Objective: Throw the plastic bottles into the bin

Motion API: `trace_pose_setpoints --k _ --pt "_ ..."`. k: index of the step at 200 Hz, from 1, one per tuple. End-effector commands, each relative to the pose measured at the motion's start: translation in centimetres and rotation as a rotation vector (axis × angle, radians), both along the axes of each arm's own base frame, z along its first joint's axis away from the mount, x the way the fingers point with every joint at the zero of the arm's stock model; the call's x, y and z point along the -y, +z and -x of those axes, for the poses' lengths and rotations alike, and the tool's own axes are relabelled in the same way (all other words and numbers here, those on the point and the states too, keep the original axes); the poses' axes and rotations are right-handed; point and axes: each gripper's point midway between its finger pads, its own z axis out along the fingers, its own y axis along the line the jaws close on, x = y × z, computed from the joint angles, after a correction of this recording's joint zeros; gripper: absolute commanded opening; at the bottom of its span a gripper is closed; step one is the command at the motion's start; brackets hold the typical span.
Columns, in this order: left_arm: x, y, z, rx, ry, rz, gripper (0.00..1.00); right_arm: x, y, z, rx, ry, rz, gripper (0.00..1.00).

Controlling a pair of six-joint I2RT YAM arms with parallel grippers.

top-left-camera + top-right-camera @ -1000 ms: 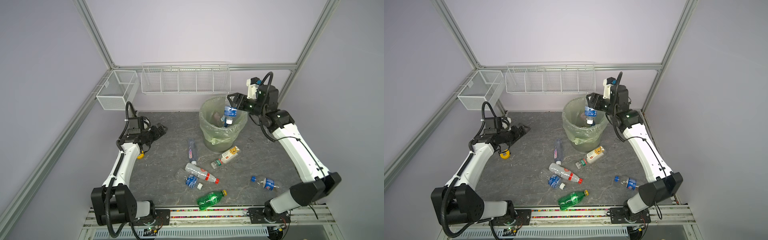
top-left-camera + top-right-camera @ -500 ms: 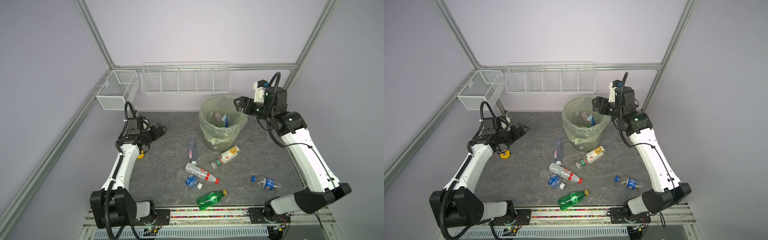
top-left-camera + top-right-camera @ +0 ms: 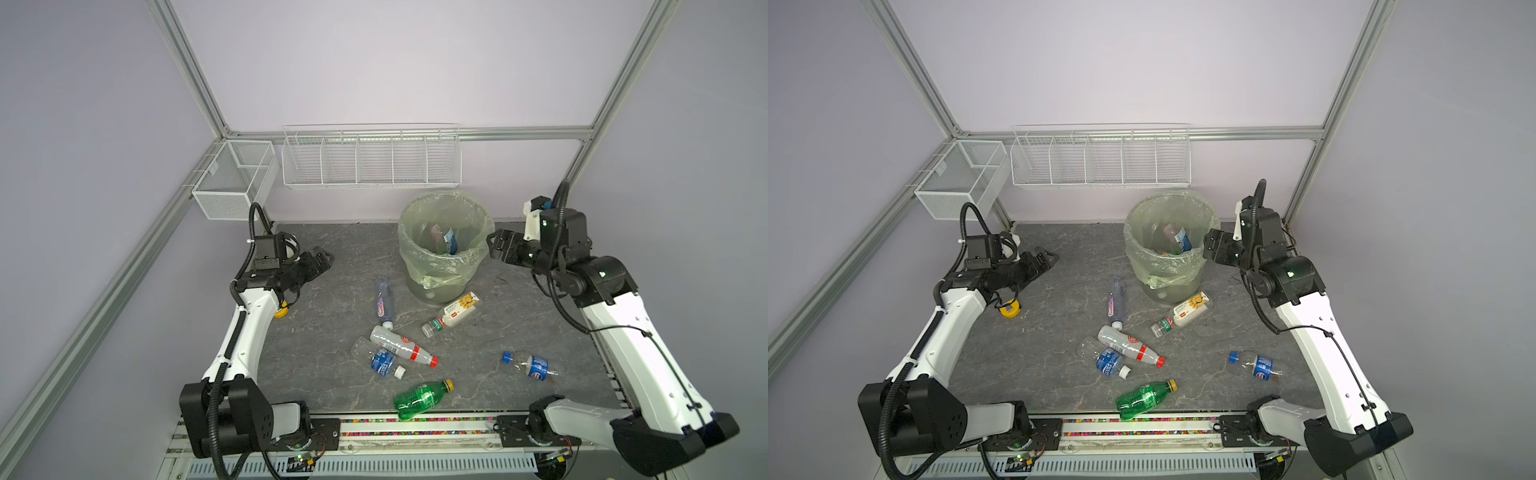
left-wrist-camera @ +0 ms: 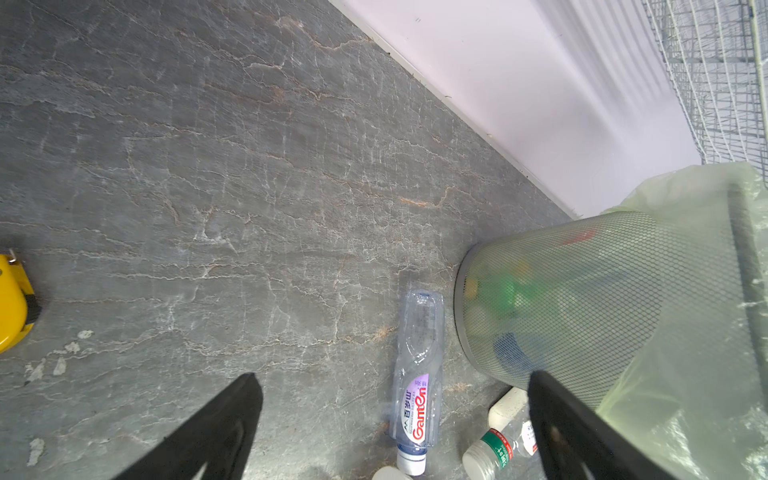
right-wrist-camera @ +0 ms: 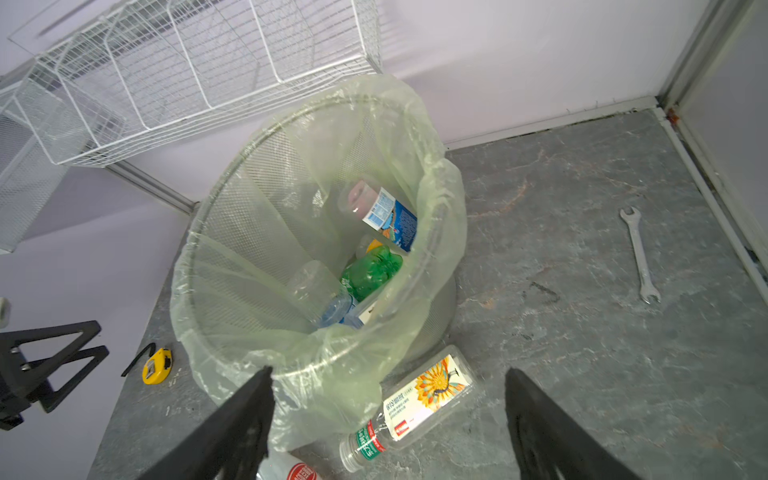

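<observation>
left tool [image 3: 324, 260] and right tool [image 3: 493, 245] both gape wide and empty, the right just beside the green-lined bin [image 3: 415, 266] at the counter's [image 3: 324, 374] rear, which holds several plastic bottles [image 3: 449, 241], six more lying loose in front.

I see a yellow tape measure [image 3: 1010, 310] lying on my grey stone-patterned table [image 3: 1067, 253], toward its left side. A wrench [image 5: 639, 254] lies flat near a back corner. A long white wire rack [image 3: 371, 160] hangs on the back wall, with a smaller mesh basket [image 3: 232, 183] just left of it.
</observation>
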Motion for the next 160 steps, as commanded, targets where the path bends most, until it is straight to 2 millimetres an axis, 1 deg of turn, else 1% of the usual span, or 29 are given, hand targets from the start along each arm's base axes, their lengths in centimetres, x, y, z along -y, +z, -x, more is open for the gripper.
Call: trace_pose_setpoints --k 1,24,41,55,60,77,88,105,115,160 --pt "0.0 0.4 0.6 0.007 -0.016 -0.002 1.00 2.0 -1.7 1.3 -0.050 -0.095 0.027 0.88" --pt "0.2 0.6 0.5 0.011 -0.021 0.008 1.00 2.9 -2.8 2.1 -0.071 -0.133 0.041 0.88" --pt "0.2 0.6 0.6 0.010 -0.021 0.010 1.00 4.9 -3.7 2.8 -0.101 -0.255 0.050 0.88" --pt "0.2 0.6 0.7 0.012 -0.021 0.010 1.00 5.9 -4.2 3.1 -0.112 -0.320 0.060 0.88" --pt "0.2 0.5 0.7 0.010 -0.021 0.011 1.00 6.4 -5.0 3.8 -0.146 -0.331 0.083 0.88" --pt "0.2 0.3 0.8 0.003 -0.023 0.009 1.00 7.6 -6.1 4.5 -0.189 -0.401 0.108 0.88" --pt "0.2 0.3 0.8 0.001 -0.025 0.011 1.00 8.1 -6.8 5.0 -0.220 -0.430 0.120 0.88" --pt "0.2 0.5 0.7 0.003 -0.028 0.004 1.00 8.2 -7.8 5.4 -0.250 -0.439 0.125 0.88" --pt "0.0 0.4 0.6 -0.004 -0.026 0.001 1.00 8.6 -8.3 5.8 -0.265 -0.473 0.114 0.88" --pt "-0.2 0.2 0.7 -0.011 -0.019 0.003 1.00 10.4 -9.6 7.3 -0.288 -0.594 0.102 0.88"
